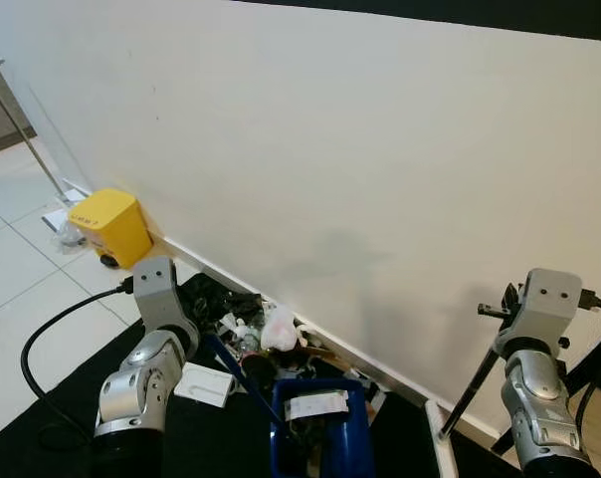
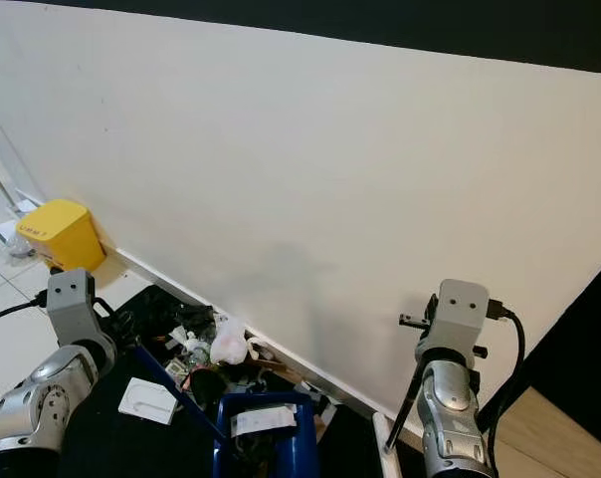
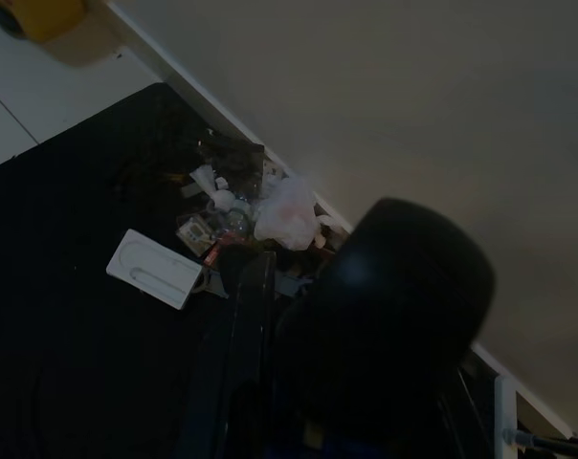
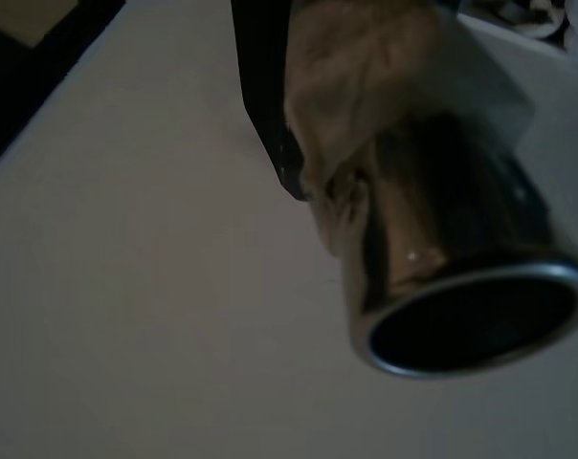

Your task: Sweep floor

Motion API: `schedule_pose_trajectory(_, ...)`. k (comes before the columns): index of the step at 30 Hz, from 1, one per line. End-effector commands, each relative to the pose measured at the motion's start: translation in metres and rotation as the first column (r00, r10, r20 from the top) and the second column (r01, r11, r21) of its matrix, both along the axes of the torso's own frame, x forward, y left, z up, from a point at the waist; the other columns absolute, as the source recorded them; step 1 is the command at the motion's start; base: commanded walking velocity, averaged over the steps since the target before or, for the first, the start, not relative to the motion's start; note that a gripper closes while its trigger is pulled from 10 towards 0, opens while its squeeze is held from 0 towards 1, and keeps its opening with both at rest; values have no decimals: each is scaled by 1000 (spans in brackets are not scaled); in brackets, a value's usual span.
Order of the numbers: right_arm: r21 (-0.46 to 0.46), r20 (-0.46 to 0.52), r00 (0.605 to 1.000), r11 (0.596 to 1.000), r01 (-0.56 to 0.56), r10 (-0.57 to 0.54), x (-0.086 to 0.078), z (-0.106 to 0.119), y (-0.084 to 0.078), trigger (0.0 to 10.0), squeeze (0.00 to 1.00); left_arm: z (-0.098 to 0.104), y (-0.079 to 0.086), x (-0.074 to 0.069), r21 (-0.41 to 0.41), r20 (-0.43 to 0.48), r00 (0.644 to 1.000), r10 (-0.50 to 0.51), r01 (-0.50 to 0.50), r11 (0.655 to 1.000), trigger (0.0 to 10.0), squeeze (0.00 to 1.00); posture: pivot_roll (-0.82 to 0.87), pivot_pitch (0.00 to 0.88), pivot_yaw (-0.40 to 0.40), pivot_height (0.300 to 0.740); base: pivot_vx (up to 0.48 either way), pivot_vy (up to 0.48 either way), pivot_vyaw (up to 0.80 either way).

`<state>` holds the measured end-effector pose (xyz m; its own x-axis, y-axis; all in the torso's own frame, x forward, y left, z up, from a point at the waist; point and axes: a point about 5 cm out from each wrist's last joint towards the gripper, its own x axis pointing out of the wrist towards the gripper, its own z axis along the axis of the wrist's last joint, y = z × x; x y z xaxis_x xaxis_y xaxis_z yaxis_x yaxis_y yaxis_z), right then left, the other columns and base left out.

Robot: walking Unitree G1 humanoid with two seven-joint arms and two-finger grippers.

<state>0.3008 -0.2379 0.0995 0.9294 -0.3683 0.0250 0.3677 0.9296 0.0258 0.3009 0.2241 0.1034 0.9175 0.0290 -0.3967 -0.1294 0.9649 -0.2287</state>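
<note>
From the left eye, the robot looks down at the foot of a white wall (image 1: 360,179). A heap of litter (image 1: 251,324) — a white crumpled bag, scraps, dark bits — lies on a black mat (image 1: 42,438) against the skirting, near the middle. Just this side of it stands a blue dustpan (image 1: 320,428) with a white paper slip in it, and a dark blue handle (image 1: 236,368) slants from it up and left toward the left arm (image 1: 146,368). A white flat card (image 1: 204,384) lies just left of the pan. A yellow box (image 1: 109,227) sits farther left by the wall; its small mark is too small to read. The right arm (image 1: 539,388) stands well to the right, beside a thin dark pole (image 1: 475,388) that leans up to it.

The right eye gives the same layout: the litter lies between the arms, nearer the left one.

In the left wrist view, dim, a dark rounded form blocks the near field, with the litter and the card beyond; I cannot tell how the left jaws stand.

The right wrist view shows a shiny metal tube end (image 4: 461,316) wrapped in pale tape close to the lens; the right jaws' state cannot be told either.

My judgement: the coming stroke runs leftward along the wall, from the pole side toward the pan.
</note>
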Motion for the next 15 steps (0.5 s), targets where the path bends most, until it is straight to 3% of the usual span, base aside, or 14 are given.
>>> schedule_pose_trajectory(1, 50, 29, 999, 999, 18, -20, -2, 0, -2, 10000, 0, 16, 6, 3, 10, 57, 998, -9, 9, 1000, 10000, 0, -37, 47, 44, 740, 0, 0, 0)
schedule_pose_trajectory(3, 180, 69, 997, 983, 30, -43, -2, 0, -3, 10000, 0, 14, 7, 0, 14, 43, 999, -24, 24, 1000, 10000, 0, -35, 47, 46, 740, 0, 0, 0)
schedule_pose_trajectory(9, 287, 115, 993, 958, 2, -36, 1, 3, 2, 10000, 0, 14, 10, -2, 21, 34, 999, -35, 34, 999, 10000, 0, -30, 47, 46, 740, 0, 0, 0)
schedule_pose_trajectory(15, 269, 118, 993, 963, -23, -9, 1, 3, 5, 10000, 0, 16, 17, -4, 37, 30, 999, -38, 37, 999, 10000, 0, -26, 47, 46, 740, 0, 0, 0)
